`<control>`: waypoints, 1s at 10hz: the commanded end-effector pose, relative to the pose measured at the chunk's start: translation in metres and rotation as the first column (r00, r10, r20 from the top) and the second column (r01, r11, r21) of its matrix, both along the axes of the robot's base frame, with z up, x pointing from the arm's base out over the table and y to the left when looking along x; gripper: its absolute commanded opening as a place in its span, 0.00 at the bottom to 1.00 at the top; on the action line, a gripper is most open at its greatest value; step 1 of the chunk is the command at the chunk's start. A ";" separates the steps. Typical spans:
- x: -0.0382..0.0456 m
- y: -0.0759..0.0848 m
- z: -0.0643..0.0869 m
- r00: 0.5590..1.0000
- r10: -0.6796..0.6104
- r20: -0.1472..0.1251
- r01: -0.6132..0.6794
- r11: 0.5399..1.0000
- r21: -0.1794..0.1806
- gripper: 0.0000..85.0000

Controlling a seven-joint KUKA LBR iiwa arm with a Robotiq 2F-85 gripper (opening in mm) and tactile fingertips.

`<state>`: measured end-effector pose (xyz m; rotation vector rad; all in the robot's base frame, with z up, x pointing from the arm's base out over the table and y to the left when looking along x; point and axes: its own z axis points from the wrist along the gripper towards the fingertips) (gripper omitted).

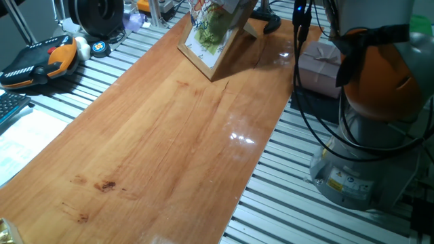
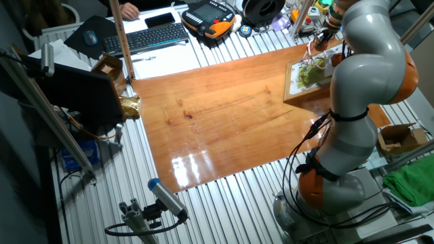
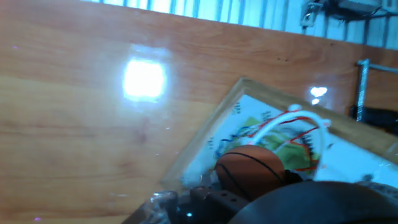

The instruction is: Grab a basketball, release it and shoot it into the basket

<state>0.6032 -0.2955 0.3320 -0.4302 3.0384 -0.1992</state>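
In the hand view the basketball [image 3: 250, 168], small and orange with dark seams, sits between my gripper's [image 3: 249, 190] fingers at the bottom edge. It is just beside and above the basket's white hoop with its red, white and blue net [image 3: 303, 138]. The hoop is fixed to the wood-framed board with a green and orange drawing [image 3: 249, 124]. In one fixed view the tilted board [image 1: 207, 41] stands at the far end of the wooden table [image 1: 169, 135], with the hand [image 1: 232, 7] cut off by the top edge above it. In the other fixed view the board [image 2: 308, 73] shows beside the arm.
An orange-and-black device [image 1: 41, 59] lies on the slatted bench at the left and also shows in the other fixed view [image 2: 211, 16]. A keyboard [image 2: 146, 37] lies near it. A pinkish box [image 1: 319, 64] and the arm's base [image 1: 359, 169] stand to the right of the table.
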 end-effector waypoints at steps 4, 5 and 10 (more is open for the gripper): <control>0.0000 -0.001 -0.001 1.000 -0.014 0.001 0.014 1.000 0.006 0.11; -0.0001 -0.001 -0.001 1.000 -0.025 0.006 0.025 1.000 0.001 0.23; 0.0006 -0.002 -0.002 0.997 -0.063 0.035 0.063 0.998 -0.019 0.86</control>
